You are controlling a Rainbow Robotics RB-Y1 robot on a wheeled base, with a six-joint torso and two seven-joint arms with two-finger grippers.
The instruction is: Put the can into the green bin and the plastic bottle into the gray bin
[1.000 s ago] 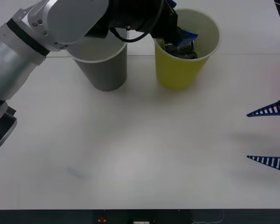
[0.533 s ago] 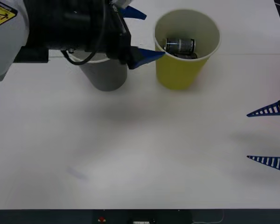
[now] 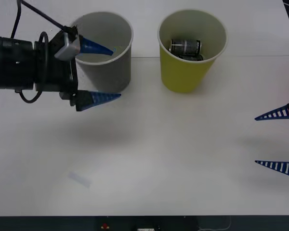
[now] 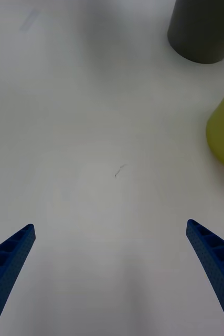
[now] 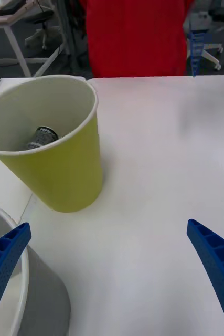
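Can (image 3: 185, 46) lying on side inside green bin (image 3: 188, 72); green bin standing upright on white surface (image 3: 159, 154), gray bin (image 3: 111, 72) just beside it; left end effector (image 3: 99, 73) hovering at gray bin's near side, fingers spread wide, holding nothing; right end effector (image 3: 274, 139) idling at surface's right edge, fingers wide, well apart from both bins.

Left gripper (image 3: 98, 73) at the frame's upper left, arm level, fingers spread wide, empty; right gripper (image 3: 278, 140) parked at the right edge, fingers apart.
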